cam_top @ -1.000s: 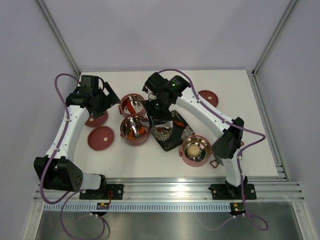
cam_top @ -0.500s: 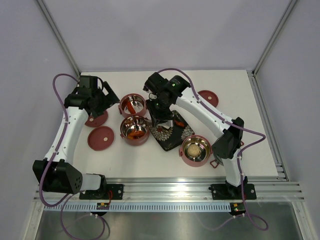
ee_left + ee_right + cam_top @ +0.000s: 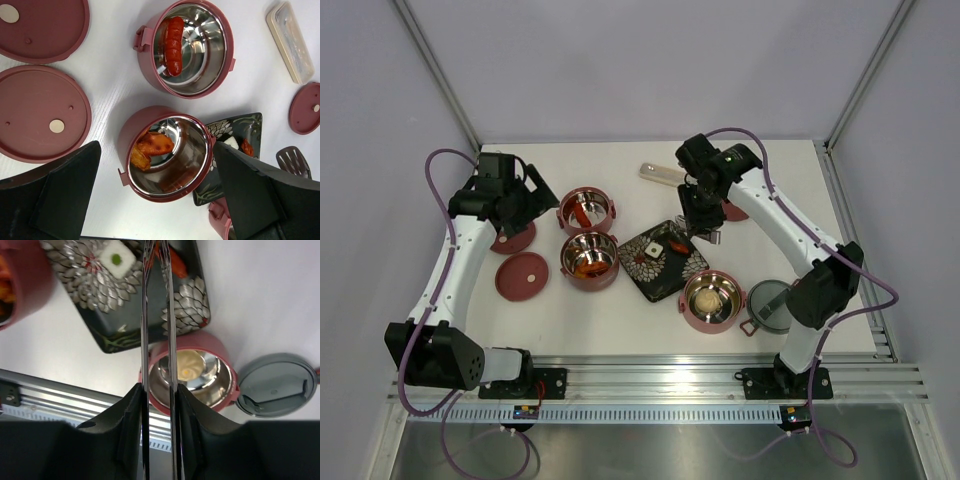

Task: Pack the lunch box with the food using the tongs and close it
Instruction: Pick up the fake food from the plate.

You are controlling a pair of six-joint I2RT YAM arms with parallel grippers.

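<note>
The tongs [image 3: 144, 315] are clamped between the fingers of my right gripper [image 3: 157, 390], their two thin arms close together. Their tips are clear of a red piece of food [image 3: 176, 266] on the black flowered plate [image 3: 195, 305]. From above, my right gripper [image 3: 699, 216] hangs over the plate's far right corner. Three lunch box bowls stand uncovered: one holds a red sausage [image 3: 173, 39], one holds orange chunks [image 3: 150, 146], one holds the beige ball [image 3: 190, 366]. My left gripper [image 3: 156, 150] is open to the left of the bowls.
Two dark-red lids [image 3: 522, 277] [image 3: 513, 238] lie left of the bowls, and a third [image 3: 736, 196] lies at the back right. The grey handled top lid [image 3: 772, 305] rests right of the ball's bowl [image 3: 710, 298]. A translucent oblong case [image 3: 660, 173] lies behind the plate.
My right arm has swung right with the tongs, from the plate's left side near the bowls to its far right corner. The case and grey lid now show. The left arm has barely moved.
</note>
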